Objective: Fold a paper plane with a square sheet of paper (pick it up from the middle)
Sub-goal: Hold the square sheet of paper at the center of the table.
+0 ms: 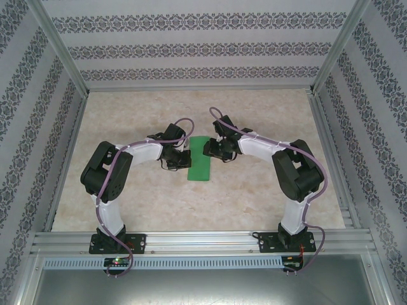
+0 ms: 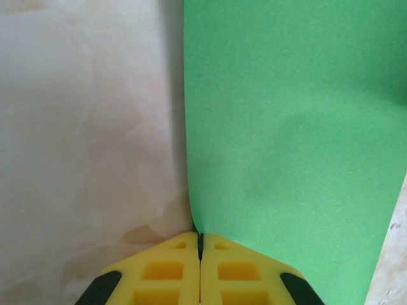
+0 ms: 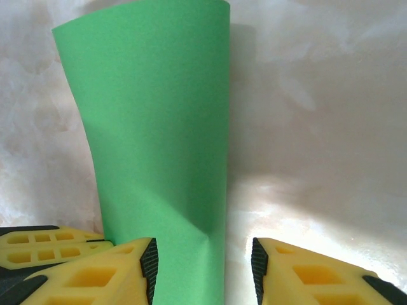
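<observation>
The bright-green sheet of paper (image 1: 200, 159) lies mid-table as a narrow rectangle, seemingly doubled over lengthwise. My left gripper (image 1: 182, 159) is at its left long edge. In the left wrist view the yellow fingers (image 2: 164, 273) are shut and a corner of the paper's edge (image 2: 286, 140) runs into the seam between them at the left gripper (image 2: 200, 244). My right gripper (image 1: 210, 151) is at the paper's far right side and stands open (image 3: 203, 264). The paper's (image 3: 159, 127) right edge, slightly dented there, passes between its pads without touching either.
The pale marbled tabletop (image 1: 267, 190) is ringed by an aluminium frame and patterned walls (image 1: 191, 44). The left gripper's yellow fingers (image 3: 44, 244) show at the lower left of the right wrist view, close to the right gripper.
</observation>
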### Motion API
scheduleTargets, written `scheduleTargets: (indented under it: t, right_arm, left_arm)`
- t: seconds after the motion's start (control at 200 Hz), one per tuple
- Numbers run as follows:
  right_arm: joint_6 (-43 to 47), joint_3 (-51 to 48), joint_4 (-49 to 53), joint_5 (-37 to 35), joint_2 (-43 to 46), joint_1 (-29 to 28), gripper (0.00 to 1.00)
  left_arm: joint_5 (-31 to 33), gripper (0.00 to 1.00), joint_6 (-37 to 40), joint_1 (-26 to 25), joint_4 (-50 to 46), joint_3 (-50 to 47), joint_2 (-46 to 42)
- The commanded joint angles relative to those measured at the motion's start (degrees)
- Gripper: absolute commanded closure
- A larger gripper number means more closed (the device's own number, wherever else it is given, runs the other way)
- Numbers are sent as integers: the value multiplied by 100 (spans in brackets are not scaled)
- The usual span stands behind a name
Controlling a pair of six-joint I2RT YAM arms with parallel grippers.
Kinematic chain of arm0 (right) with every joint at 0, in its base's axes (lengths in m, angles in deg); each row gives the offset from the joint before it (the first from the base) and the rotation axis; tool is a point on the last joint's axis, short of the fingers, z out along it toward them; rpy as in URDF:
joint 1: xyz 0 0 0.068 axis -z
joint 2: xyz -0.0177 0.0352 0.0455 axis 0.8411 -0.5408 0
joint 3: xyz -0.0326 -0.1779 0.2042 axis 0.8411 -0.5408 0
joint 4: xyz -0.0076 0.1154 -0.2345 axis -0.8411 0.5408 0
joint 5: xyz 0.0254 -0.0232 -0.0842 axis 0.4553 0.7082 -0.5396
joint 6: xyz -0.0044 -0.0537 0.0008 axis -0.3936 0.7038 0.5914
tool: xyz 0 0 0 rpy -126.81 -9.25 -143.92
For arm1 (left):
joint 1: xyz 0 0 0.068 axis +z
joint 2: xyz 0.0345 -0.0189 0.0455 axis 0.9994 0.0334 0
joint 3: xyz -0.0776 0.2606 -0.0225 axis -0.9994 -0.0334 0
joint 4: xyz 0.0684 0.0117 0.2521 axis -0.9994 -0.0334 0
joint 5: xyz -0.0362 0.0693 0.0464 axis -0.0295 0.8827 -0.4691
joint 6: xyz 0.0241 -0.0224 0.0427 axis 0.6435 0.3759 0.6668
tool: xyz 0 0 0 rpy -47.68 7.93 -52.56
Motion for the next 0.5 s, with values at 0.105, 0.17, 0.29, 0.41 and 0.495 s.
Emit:
scheduleTargets:
  t: [0.105, 0.17, 0.29, 0.41, 0.495]
  right_arm:
    - [145, 233, 69, 120, -313, 17, 54]
    - [139, 269, 23, 177, -371, 13, 55]
    - [137, 337, -41, 255, -506, 0, 58]
    - [135, 358, -70, 268, -598, -22, 60]
    - [169, 380, -30, 246, -663, -13, 63]
  left_arm:
    - [-115, 92, 118, 27, -39, 142, 184]
    - [-124, 92, 120, 29, -51, 147, 189]
    - [-133, 91, 128, 29, -64, 155, 190]
    - [-137, 91, 135, 29, -86, 156, 171]
    - [-140, 91, 137, 29, -95, 166, 172]
